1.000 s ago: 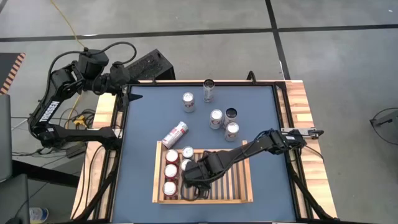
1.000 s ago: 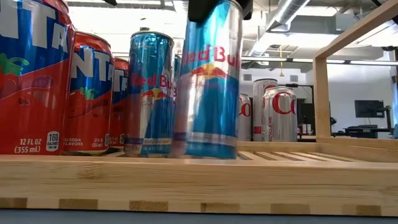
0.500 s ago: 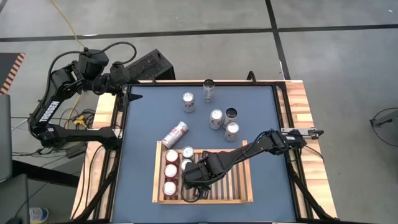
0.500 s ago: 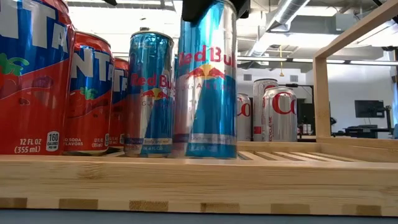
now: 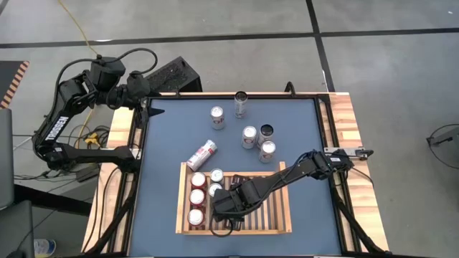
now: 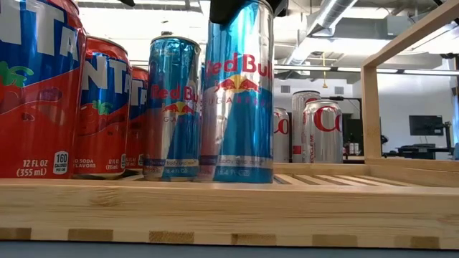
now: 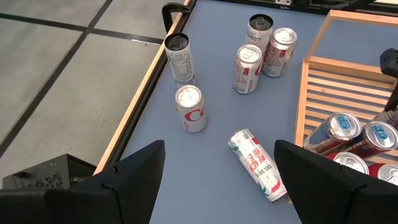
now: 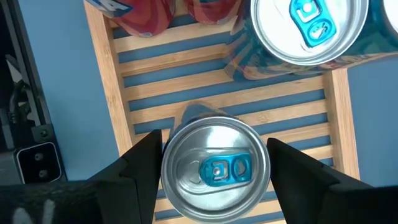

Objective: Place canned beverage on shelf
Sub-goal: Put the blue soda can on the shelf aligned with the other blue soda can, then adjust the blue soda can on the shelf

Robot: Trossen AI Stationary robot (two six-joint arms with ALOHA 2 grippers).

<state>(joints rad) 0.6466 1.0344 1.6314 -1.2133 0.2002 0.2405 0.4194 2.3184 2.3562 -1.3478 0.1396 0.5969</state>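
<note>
A tall blue-and-silver canned beverage point(image 6: 237, 93) stands upright on the slats of the light-wood shelf point(image 6: 229, 208), just right of a second blue can point(image 6: 172, 107). My right gripper point(image 8: 215, 165) is shut on its top, one dark finger on each side of the silver lid point(image 8: 216, 169). From above, the right gripper point(image 5: 222, 208) covers that can over the shelf point(image 5: 280, 231), beside a column of red cans point(image 5: 196, 198). My left gripper point(image 7: 221, 182) waits open at the table's back left corner point(image 5: 154, 84), holding nothing.
Loose cans stand on the blue tabletop beyond the shelf point(image 5: 249, 136), point(image 5: 217, 117), point(image 5: 240, 102), and one lies on its side point(image 5: 202, 154). Red soda cans point(image 6: 104, 107) fill the shelf's left side. Bare slats point(image 5: 269, 211) lie to the right.
The held blue can has come down from a slight tilt to stand upright on the slats. The right gripper shifted a little toward the shelf's front. The left arm has not moved.
</note>
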